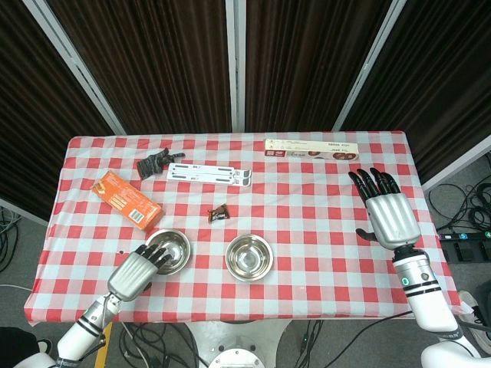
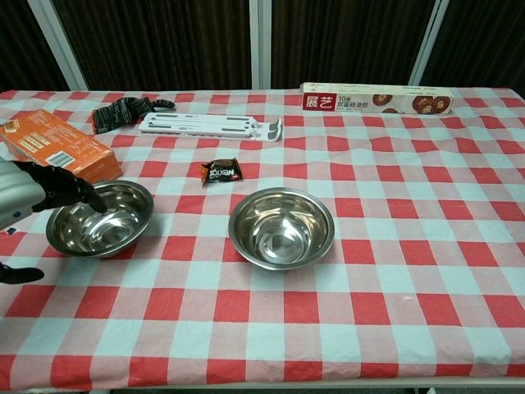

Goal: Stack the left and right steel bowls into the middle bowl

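Two steel bowls sit on the checked tablecloth [image 1: 322,207]: the left bowl [image 2: 100,218] at my nine o'clock, the middle bowl [image 2: 281,227] near the centre. A separate right bowl shows in neither view; whether it already lies nested in the middle bowl I cannot tell, so I judge the left one to be the bowl left to move.

My left hand [image 1: 140,270] hangs over the left bowl's near rim, its dark fingers [image 2: 70,188] apart and dipping into the bowl, gripping nothing. My right hand [image 1: 387,215] hovers at three o'clock, well apart from both bowls, fingers spread and holding nothing.

The risk, as I judge it, is the rim. The steel is thin and slick, so a shallow pinch could let the bowl slip or tip. Pressing down on one edge could flip it or skate it toward the orange box [image 2: 56,150] just beside it at eleven o'clock. The wrapped snack [image 2: 221,171] lies at twelve o'clock between the bowls, near my carry path.

Both bowls look empty of any loose contents.
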Controlling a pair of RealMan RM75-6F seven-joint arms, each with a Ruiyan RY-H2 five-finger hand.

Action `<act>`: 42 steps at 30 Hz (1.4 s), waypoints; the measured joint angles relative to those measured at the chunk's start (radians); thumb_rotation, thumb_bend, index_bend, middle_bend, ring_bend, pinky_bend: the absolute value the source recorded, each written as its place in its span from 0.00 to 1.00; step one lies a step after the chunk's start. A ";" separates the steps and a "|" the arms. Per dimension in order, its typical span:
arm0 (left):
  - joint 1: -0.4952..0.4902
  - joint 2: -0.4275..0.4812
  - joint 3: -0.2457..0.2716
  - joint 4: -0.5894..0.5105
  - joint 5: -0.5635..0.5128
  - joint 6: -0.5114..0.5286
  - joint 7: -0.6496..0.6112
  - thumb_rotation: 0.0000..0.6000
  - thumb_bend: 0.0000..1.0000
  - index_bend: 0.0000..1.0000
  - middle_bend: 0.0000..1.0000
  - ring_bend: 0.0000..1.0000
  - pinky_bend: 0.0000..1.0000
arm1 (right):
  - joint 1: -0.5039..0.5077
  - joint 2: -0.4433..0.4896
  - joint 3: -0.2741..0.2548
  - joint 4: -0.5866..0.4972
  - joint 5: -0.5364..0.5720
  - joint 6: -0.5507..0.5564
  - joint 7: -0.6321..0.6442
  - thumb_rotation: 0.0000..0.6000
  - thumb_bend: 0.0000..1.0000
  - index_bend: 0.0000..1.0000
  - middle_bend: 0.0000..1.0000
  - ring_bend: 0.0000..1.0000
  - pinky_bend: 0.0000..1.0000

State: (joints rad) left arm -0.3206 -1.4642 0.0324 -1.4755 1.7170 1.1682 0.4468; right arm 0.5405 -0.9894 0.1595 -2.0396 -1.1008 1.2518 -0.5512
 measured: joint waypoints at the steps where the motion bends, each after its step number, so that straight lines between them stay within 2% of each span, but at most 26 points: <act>1: -0.001 -0.006 -0.001 0.005 -0.009 -0.006 0.002 1.00 0.16 0.33 0.37 0.31 0.39 | -0.001 0.000 0.000 0.002 0.001 -0.001 0.001 1.00 0.00 0.02 0.07 0.00 0.10; 9: -0.007 -0.044 0.008 0.052 -0.049 -0.022 0.031 1.00 0.17 0.35 0.37 0.32 0.41 | -0.002 -0.001 0.004 0.006 0.008 -0.005 0.004 1.00 0.00 0.02 0.07 0.00 0.10; 16: -0.024 -0.066 0.013 0.093 -0.027 -0.006 0.053 1.00 0.20 0.42 0.39 0.32 0.41 | -0.004 0.000 0.005 0.009 0.006 -0.009 0.009 1.00 0.00 0.02 0.07 0.00 0.09; 25: -0.046 -0.096 0.037 0.166 0.025 0.017 0.069 1.00 0.21 0.44 0.40 0.32 0.42 | -0.009 0.000 0.003 0.020 0.007 -0.017 0.021 1.00 0.00 0.02 0.07 0.00 0.09; 31: -0.060 -0.117 0.044 0.212 0.040 0.024 0.054 1.00 0.23 0.47 0.46 0.35 0.42 | -0.010 -0.003 0.000 0.026 0.008 -0.027 0.026 1.00 0.00 0.02 0.07 0.00 0.09; 42: -0.085 -0.166 0.038 0.291 0.039 0.034 0.003 1.00 0.26 0.52 0.51 0.38 0.44 | -0.013 -0.005 -0.002 0.040 0.011 -0.038 0.045 1.00 0.00 0.02 0.07 0.00 0.08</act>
State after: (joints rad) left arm -0.4058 -1.6303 0.0708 -1.1846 1.7555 1.2020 0.4497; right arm 0.5277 -0.9943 0.1579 -1.9991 -1.0898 1.2136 -0.5065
